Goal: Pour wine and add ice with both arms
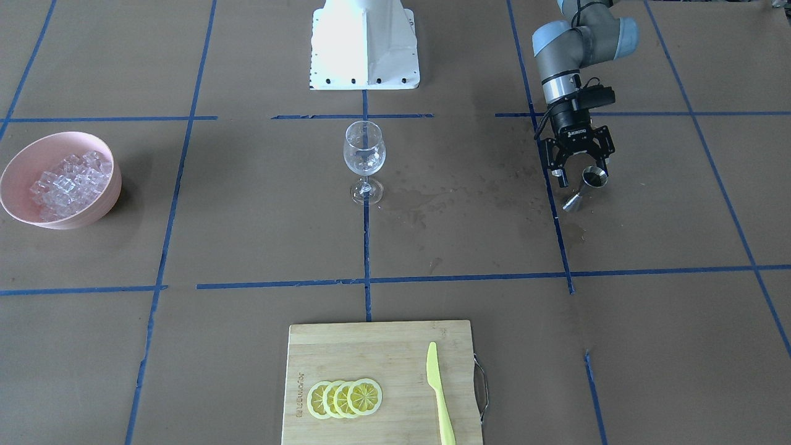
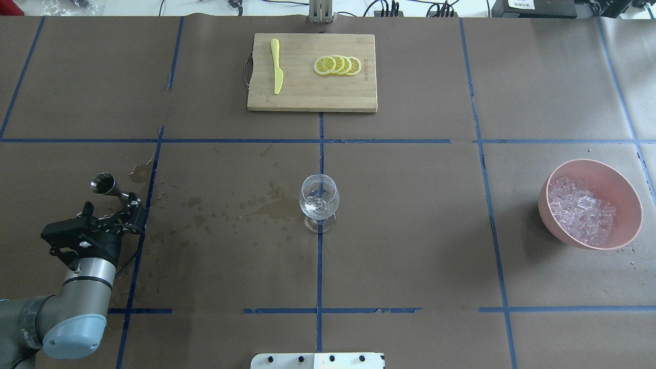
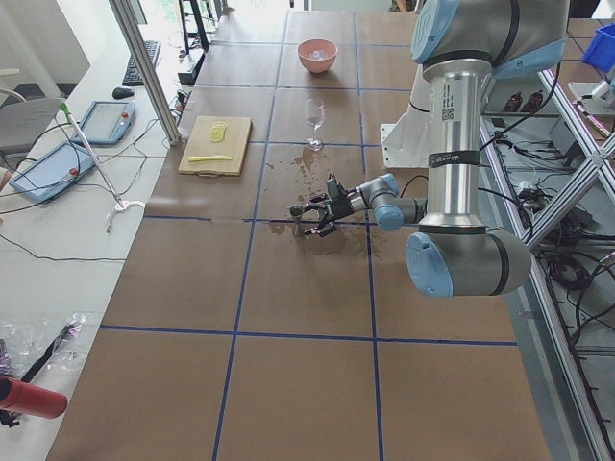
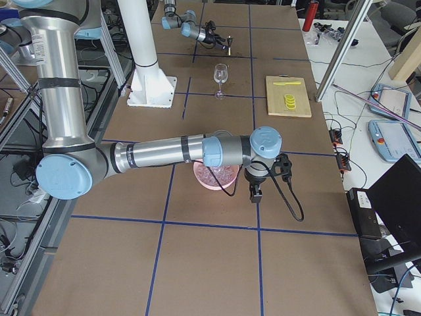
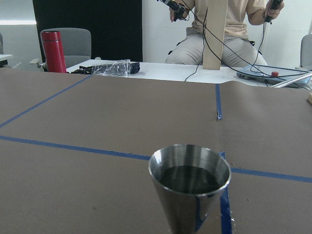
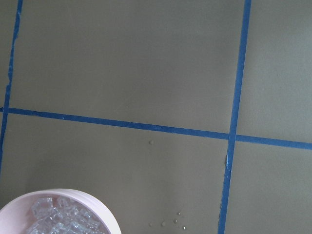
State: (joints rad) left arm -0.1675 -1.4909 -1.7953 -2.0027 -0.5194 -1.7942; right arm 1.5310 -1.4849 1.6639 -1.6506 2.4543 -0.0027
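Two arms reach over a brown-papered table [image 2: 410, 230] gridded with blue tape. Farthest left in the overhead view, the left arm [image 2: 77, 292] ends in the left gripper [image 1: 584, 175], whose black body bears the white word ROBOTIQ. Its fingers stand spread apart, clamped on nothing. Just ahead of their tips a steel jigger [image 1: 587, 187] stands upright, and the wine [image 5: 189, 179] sits in its upper cup as a dark, flat surface. Wet stains [image 2: 256, 207] spot the paper between the jigger and the wine glass [image 2: 319, 201], which stands on the centre tape line. Whether the glass holds any liquid cannot be told. Beyond the glass lies a bamboo cutting board [image 2: 307, 92] with a yellow-green knife [image 2: 277, 66] and four overlapping lemon slices [image 2: 338, 65]. Lettering runs along the board's short edge, too small to read. Well to the right, a pink bowl [image 2: 620, 189] holds the ice [image 2: 581, 210] in a heap. The right arm [image 4: 164, 151] stretches past that bowl, and whether the right gripper [image 4: 254, 192] is apart or together cannot be told.
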